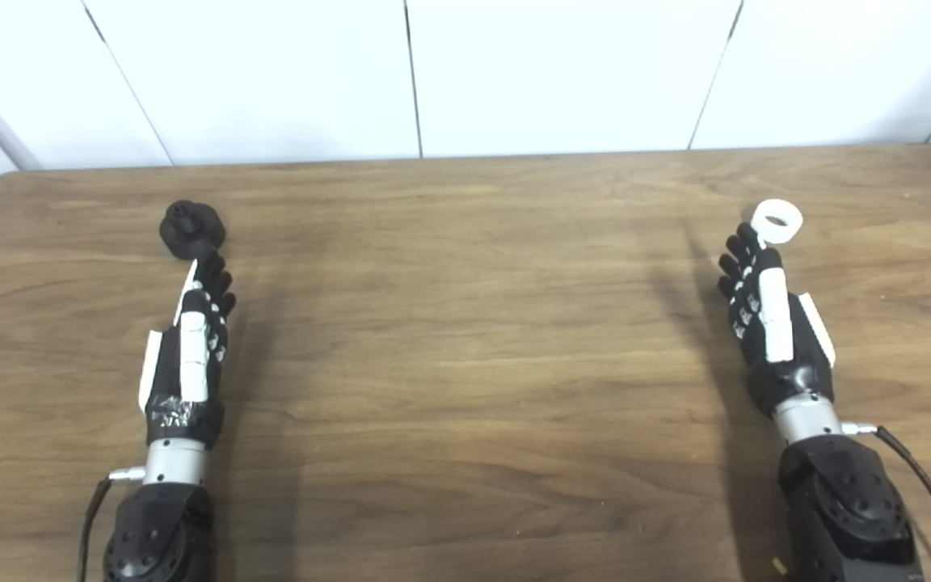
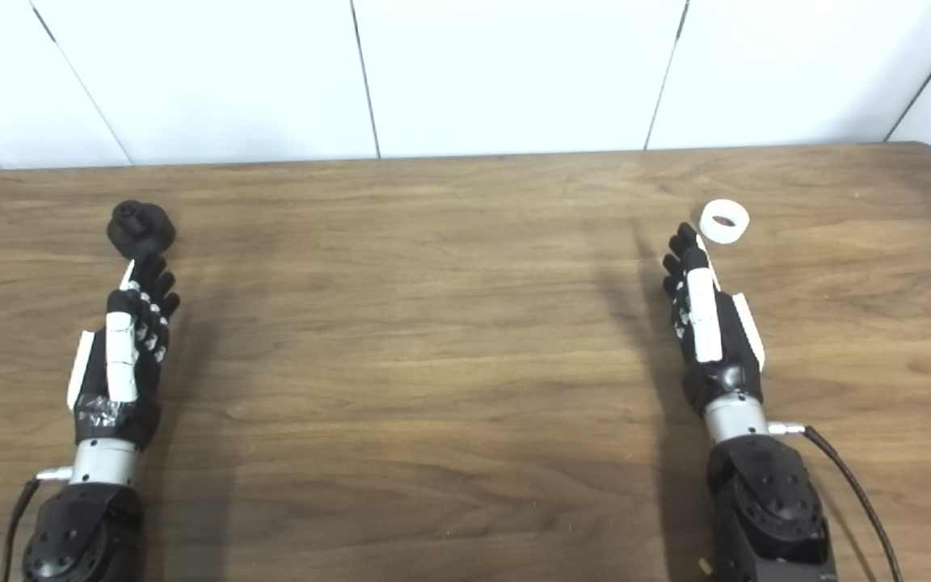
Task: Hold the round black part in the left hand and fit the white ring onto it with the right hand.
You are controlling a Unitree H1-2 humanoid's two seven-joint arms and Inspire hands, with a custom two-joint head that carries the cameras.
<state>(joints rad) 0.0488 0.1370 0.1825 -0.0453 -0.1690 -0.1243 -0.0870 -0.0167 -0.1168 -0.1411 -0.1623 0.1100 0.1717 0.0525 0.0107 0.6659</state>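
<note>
The round black part (image 1: pixel 192 229) rests on the wooden table (image 1: pixel 465 339) at the far left, a small knob on its top. My left hand (image 1: pixel 197 331) lies just below it, fingers stretched out toward it, open and holding nothing. The white ring (image 1: pixel 777 220) lies flat on the table at the far right. My right hand (image 1: pixel 766 311) reaches up from below with its fingertips right beside the ring, open and empty. In the right eye view the ring (image 2: pixel 724 220) sits just beyond the right hand (image 2: pixel 701 319).
A white panelled wall (image 1: pixel 465 73) runs behind the table's far edge. Both black forearms (image 1: pixel 160 525) enter from the bottom edge, each with a cable at the wrist.
</note>
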